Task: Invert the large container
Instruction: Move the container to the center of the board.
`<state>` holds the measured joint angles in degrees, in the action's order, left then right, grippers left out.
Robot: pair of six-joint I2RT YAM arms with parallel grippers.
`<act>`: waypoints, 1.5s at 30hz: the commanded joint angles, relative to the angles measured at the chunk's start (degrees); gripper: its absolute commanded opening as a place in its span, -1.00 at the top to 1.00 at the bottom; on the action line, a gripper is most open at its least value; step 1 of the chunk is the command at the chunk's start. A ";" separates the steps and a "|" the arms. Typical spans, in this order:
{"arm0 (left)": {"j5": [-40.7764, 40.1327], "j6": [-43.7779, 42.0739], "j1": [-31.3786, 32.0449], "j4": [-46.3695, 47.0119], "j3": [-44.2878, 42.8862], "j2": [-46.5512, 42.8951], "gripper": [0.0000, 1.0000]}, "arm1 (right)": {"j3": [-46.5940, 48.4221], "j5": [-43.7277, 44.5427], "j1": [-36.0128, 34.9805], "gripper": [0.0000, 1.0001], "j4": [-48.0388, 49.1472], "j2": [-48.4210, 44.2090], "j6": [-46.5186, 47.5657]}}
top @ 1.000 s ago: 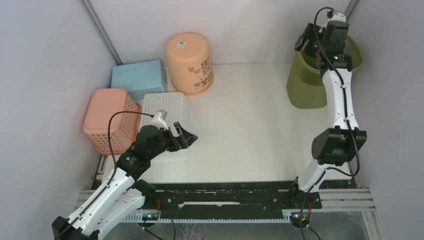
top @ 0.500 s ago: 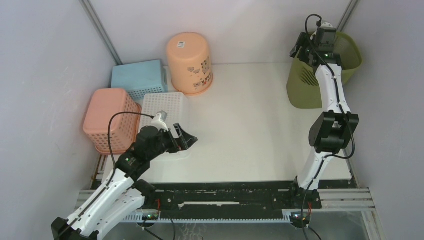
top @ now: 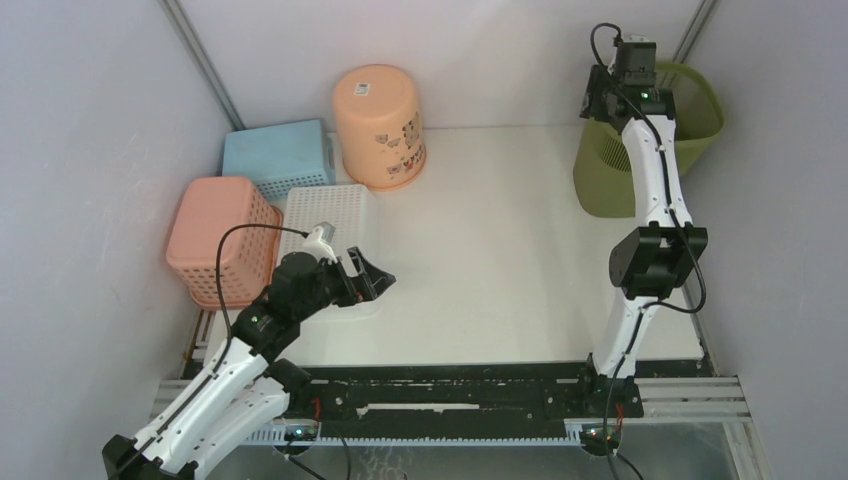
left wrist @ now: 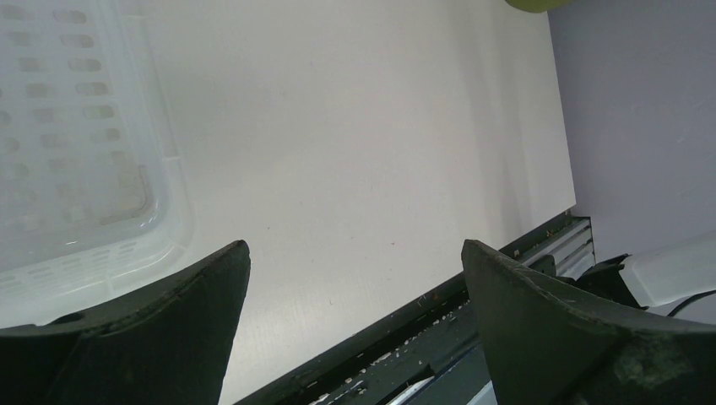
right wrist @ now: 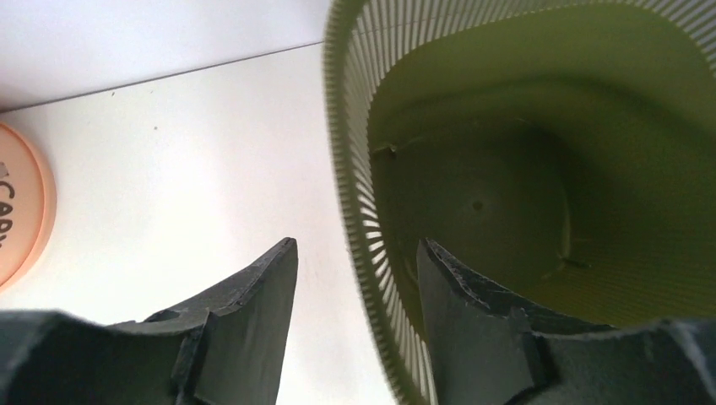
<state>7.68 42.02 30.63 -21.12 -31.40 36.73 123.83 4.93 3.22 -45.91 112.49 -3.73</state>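
The large container [top: 703, 108] is the olive-green bin standing upright, mouth up, at the far right corner; in the right wrist view I look down into its hollow inside [right wrist: 507, 194]. My right gripper [top: 598, 96] hangs over the bin's left rim and straddles it [right wrist: 356, 242]. One finger is inside the bin, close against the slotted wall. The other finger [right wrist: 253, 295] is outside, with a gap to the rim. It is open, with nothing gripped. My left gripper [top: 378, 275] hovers wide open over the table near the front left [left wrist: 355, 245], holding nothing.
An upturned peach bucket [top: 378, 125] stands at the far middle-left, its edge showing in the right wrist view [right wrist: 21, 219]. A blue basket [top: 278, 155], a pink basket [top: 220, 240] and a white perforated tray [top: 325, 210] crowd the left side. Walls close in beside the bin.
The right gripper has moved down over the bin's left rim, and its jaws have narrowed around the rim. The left arm has not moved.
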 commanded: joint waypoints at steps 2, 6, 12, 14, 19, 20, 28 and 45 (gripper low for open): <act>0.15 -0.55 0.65 0.75 -2.10 -1.30 -0.99 | 8.28 1.23 -1.52 -0.18 -11.97 3.22 3.17; -0.37 0.05 1.21 0.32 -1.59 -2.86 -1.00 | 10.89 2.77 -1.78 -0.03 -15.94 5.94 2.70; -1.42 0.68 2.22 -0.73 -0.88 -4.99 -0.99 | 10.95 1.50 -1.82 0.20 -17.63 7.44 1.29; -1.64 0.85 2.45 -1.03 -0.77 -5.44 -0.99 | 10.95 1.13 -1.94 0.24 -17.61 7.84 1.17; -2.28 0.87 2.68 -1.70 -0.53 -6.64 -1.00 | 10.92 1.12 -2.12 0.92 -18.07 7.39 0.54; -2.26 0.87 2.68 -1.67 -0.47 -6.75 -0.99 | 10.84 0.85 -2.43 1.00 -17.93 6.87 0.41; -2.25 1.05 2.77 -1.46 -0.08 -7.32 -0.99 | 8.41 -0.64 -9.22 1.00 -16.71 0.29 -0.25; -1.77 1.97 2.90 0.83 2.48 -7.70 -0.99 | -19.80 8.32 -37.59 1.00 -11.78 -17.46 -7.77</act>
<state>5.96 43.35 33.12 -23.31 -29.91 28.80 108.62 11.79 -29.98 -59.05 99.31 -4.93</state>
